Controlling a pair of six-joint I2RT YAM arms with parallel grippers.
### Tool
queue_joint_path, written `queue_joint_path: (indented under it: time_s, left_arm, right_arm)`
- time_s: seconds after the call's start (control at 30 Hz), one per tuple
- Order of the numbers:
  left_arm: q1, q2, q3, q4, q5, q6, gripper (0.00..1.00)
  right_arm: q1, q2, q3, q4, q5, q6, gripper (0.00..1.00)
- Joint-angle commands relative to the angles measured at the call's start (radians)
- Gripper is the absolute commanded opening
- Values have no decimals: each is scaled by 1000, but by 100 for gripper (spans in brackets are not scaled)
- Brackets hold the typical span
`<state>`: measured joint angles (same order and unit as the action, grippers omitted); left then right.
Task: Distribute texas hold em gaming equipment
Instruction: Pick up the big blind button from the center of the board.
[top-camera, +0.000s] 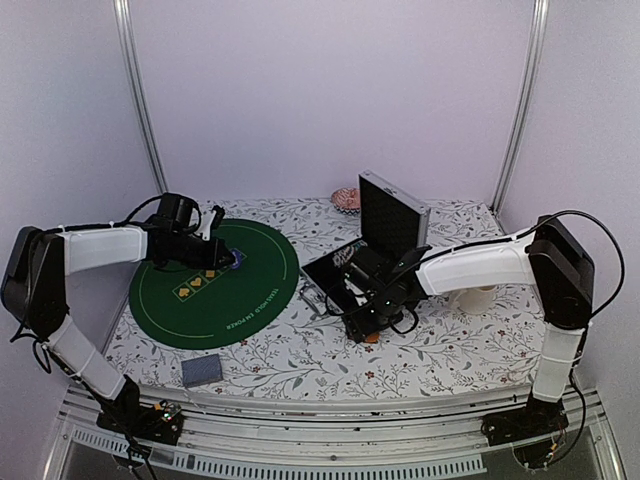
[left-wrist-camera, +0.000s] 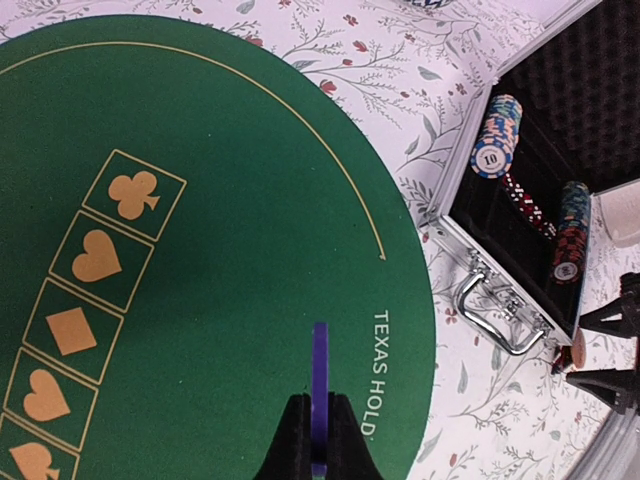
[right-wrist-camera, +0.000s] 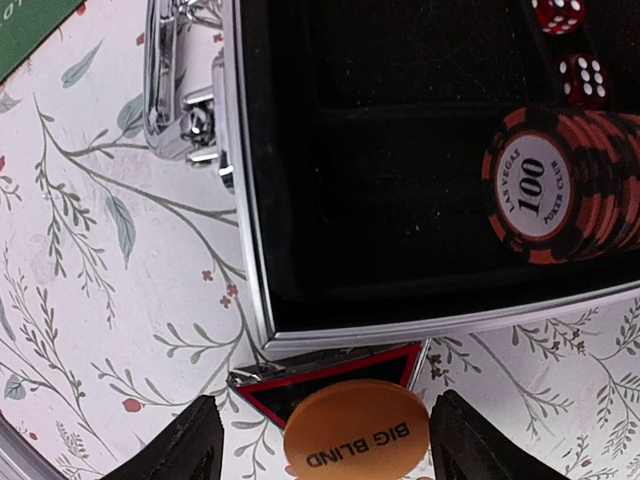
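Left claw: your left gripper (left-wrist-camera: 319, 425) is clamped on a purple chip (left-wrist-camera: 319, 375) above the green mat (left-wrist-camera: 200, 260).
Right claw: your right gripper (right-wrist-camera: 330, 445) has its jaws apart around the orange button (right-wrist-camera: 356, 432), beside the case (right-wrist-camera: 250, 200).
Progress: early, I'd judge; chip stacks (right-wrist-camera: 560, 200) sit in the case and the card deck (top-camera: 202, 370) is undealt.

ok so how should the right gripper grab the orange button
Pinch its round rim from straight above, across the two free sides. The button lies flat and thin on the cloth with the case corner at its far edge. The right gripper straddles it, open.
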<state>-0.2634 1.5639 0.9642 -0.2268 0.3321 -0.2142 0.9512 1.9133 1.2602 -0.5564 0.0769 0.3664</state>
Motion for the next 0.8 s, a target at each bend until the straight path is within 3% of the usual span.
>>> queue_joint_path:
  time_s: [0.0, 0.37, 0.77]
  left_arm:
    - [8, -28, 26, -11, 12, -2, 0]
    - [7, -30, 27, -12, 19, -2, 0]
    - [9, -31, 28, -13, 25, 0, 0]
  right_arm:
    - [10, 14, 15, -37, 26, 1, 72]
    - [9, -24, -6, -58, 60, -12, 73]
    - [-15, -74, -40, -63, 51, -26, 82]
